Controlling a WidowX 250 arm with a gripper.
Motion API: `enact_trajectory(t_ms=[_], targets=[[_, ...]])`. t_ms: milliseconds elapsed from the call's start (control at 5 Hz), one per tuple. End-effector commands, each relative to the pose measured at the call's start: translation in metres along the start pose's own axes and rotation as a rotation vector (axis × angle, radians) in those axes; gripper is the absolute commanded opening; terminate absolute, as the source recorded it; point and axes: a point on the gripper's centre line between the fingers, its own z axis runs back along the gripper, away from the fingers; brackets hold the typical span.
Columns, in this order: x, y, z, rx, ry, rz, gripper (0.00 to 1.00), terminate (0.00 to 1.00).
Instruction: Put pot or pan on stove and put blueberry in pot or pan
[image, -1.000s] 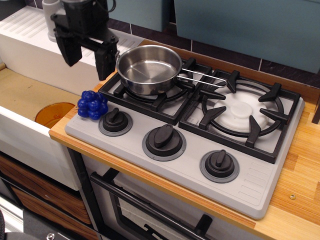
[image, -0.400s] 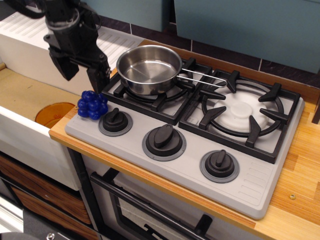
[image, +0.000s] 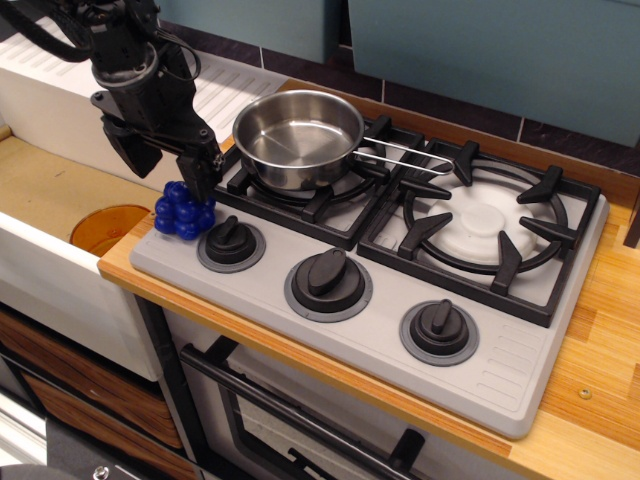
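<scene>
The arm runs out of sight at the top left corner, and the near finger of the black gripper (image: 170, 175) covers the upper part of the blueberry (image: 183, 214), so whether the pads touch it is hard to make out. The gripper's two fingers stand spread apart, angled down over the left front corner of the stove (image: 520, 385), with nothing held between them; one tip comes down right at the top of the blue cluster, the other hangs off to its left above the sink. The blueberry sits on the grey stove surface just left of the leftmost knob (image: 230, 243). The steel pan (image: 298, 138) rests on the left burner grate (image: 300, 200), handle pointing right, and it is empty. Down in the sink (image: 45, 190) beside the counter lies an orange disc (image: 105, 228), partly cut off by the sink's white front wall.
</scene>
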Motion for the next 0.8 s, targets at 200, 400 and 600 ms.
enact_trajectory(t_ms=[200,400,600], targets=[[0.002,-0.007,-0.01,0.007,-0.05,0.016,1.0,0.0],[-0.003,-0.013,-0.011,-0.004,-0.054,0.034,1.0,0.0],[-0.005,-0.019,-0.008,-0.004,-0.04,0.06,0.0,0.0]])
